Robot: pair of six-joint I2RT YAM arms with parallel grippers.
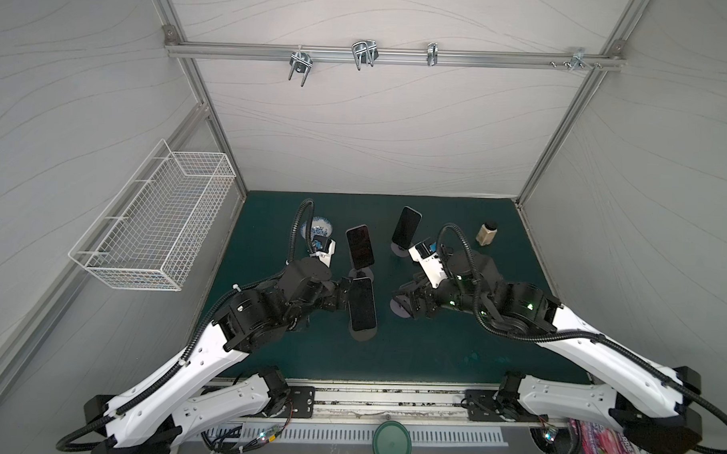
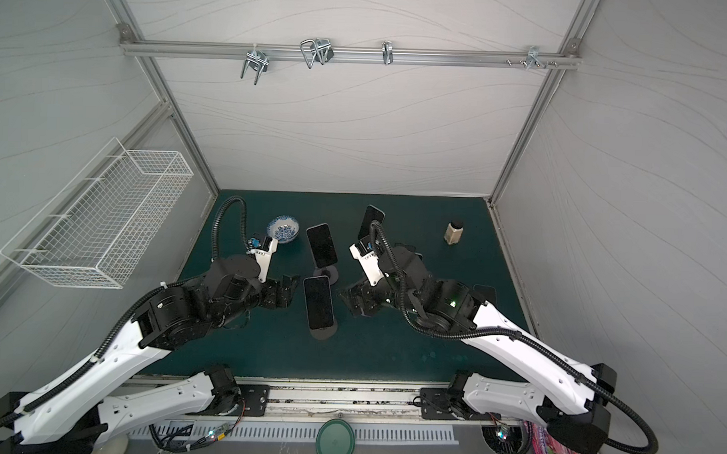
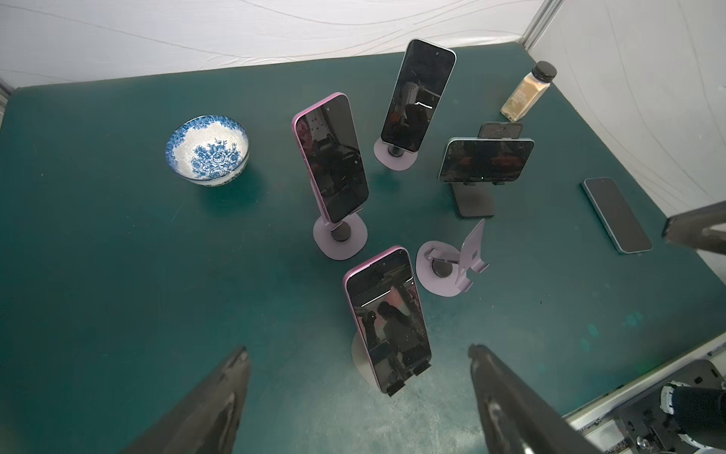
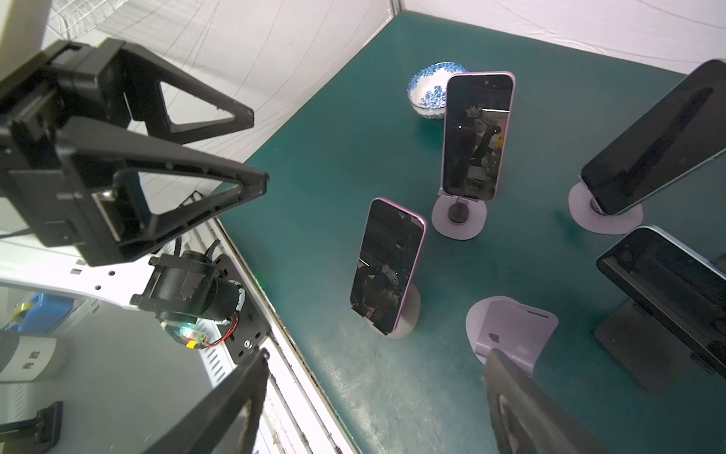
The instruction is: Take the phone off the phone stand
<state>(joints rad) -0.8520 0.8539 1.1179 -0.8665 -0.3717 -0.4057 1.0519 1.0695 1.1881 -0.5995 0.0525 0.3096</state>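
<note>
The nearest phone point(image 3: 387, 318) stands in portrait on its grey-beige stand point(image 2: 325, 332) at the front middle of the counter point(image 3: 118, 255). It leans back, so its long axis is nearly upright and its screen faces the robot's side. The left end effector point(image 3: 357, 350) has its fingers spread wide and holds nothing. In its wrist view the phone lies straight ahead, framed between the two fingers, but not touched.

The right end effector point(image 4: 377, 353) is spread and empty too, on the other side of the phone. Which of the two is nearer I cannot tell. I judge the left arm better placed, because it meets the screen squarely and could close on the long edges, then lift upward.

An empty stand point(image 3: 451, 267) sits just beside the phone on the right, and a second pink phone point(image 3: 332, 161) stands close behind. Both could be bumped. The bowl point(image 3: 208, 151), the bottle point(image 3: 528, 92) and a flat phone point(image 3: 616, 214) are well apart.
</note>
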